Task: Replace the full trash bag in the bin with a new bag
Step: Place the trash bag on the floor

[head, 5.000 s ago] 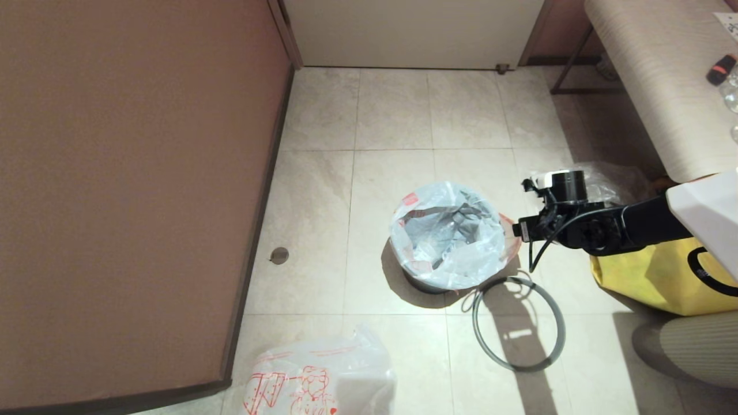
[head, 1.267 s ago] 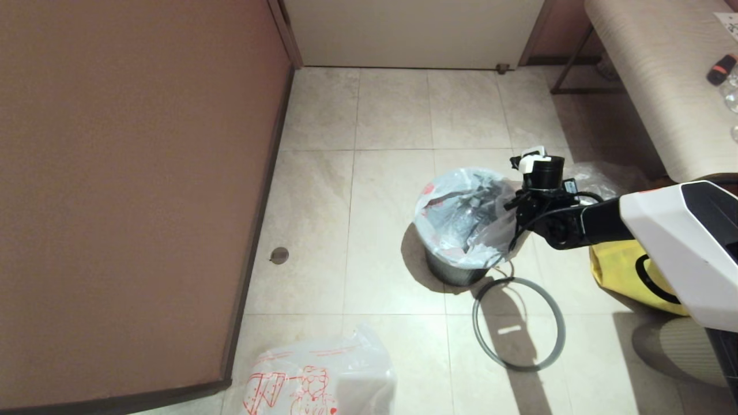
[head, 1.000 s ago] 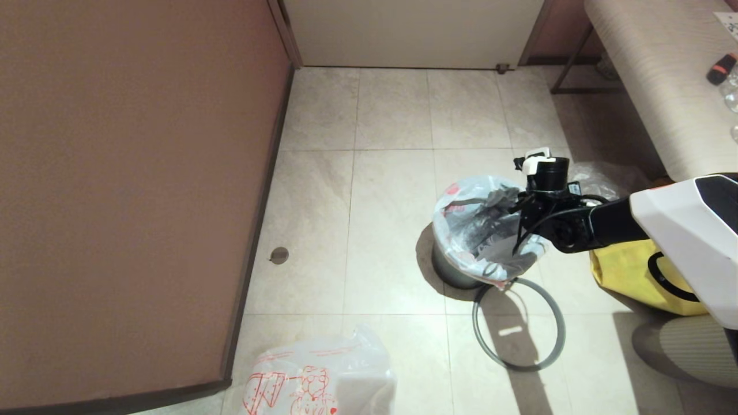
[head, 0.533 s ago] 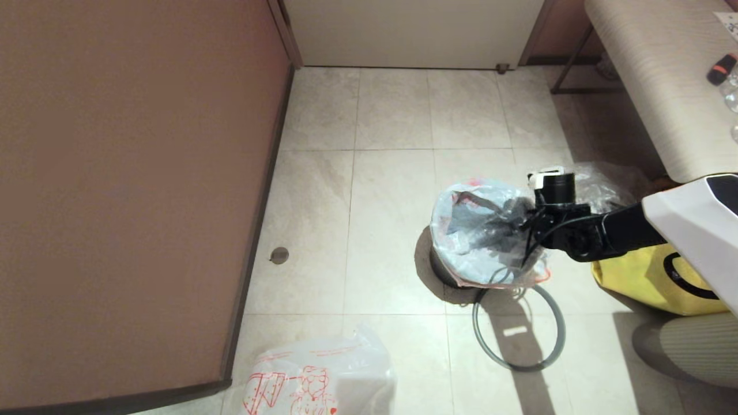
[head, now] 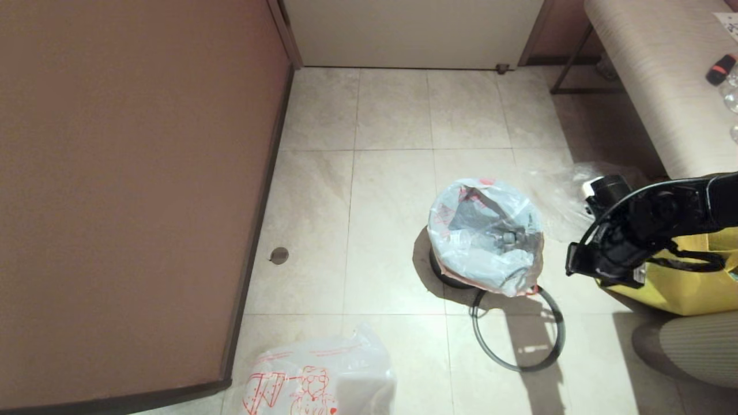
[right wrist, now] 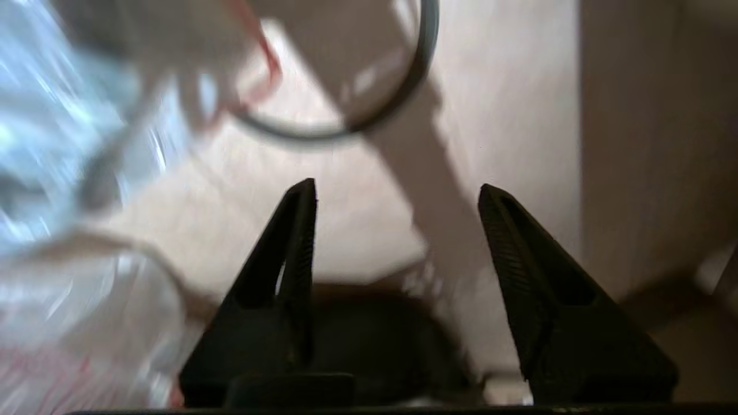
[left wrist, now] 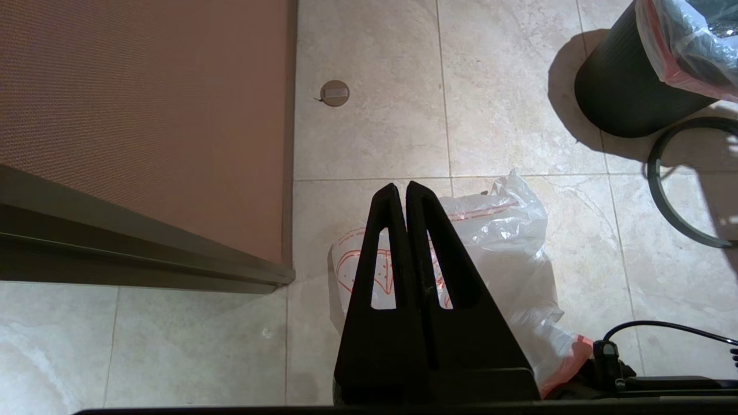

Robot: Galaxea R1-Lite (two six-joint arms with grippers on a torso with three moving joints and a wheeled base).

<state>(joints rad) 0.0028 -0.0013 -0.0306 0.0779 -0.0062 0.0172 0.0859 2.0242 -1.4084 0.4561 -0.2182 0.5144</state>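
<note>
The full trash bag (head: 484, 236), milky white with orange-red tips, sits in the black bin (head: 445, 275) and droops over its near right side onto the grey hoop (head: 516, 328) lying on the floor. My right gripper (head: 579, 266) hangs open and holds nothing, to the right of the bag and apart from it. Its wrist view shows the right gripper (right wrist: 398, 193) above bare tile, with the hoop (right wrist: 346, 127) and bag (right wrist: 52, 115) blurred beyond. My left gripper (left wrist: 406, 187) is shut and holds nothing, above the red-printed new bag (left wrist: 507, 259), which lies on the floor (head: 320, 380).
A yellow tote bag (head: 686, 282) stands just behind my right arm. A clear crinkled plastic bag (head: 576, 184) lies right of the bin. A bench (head: 651, 75) fills the far right and a brown panel (head: 132, 190) the left. A floor drain (head: 279, 255) sits near the panel.
My right gripper has let go of the full bag's rim and drawn back right and higher. The bag has slumped over the bin. Bin and bag stand further right than five seconds ago.
</note>
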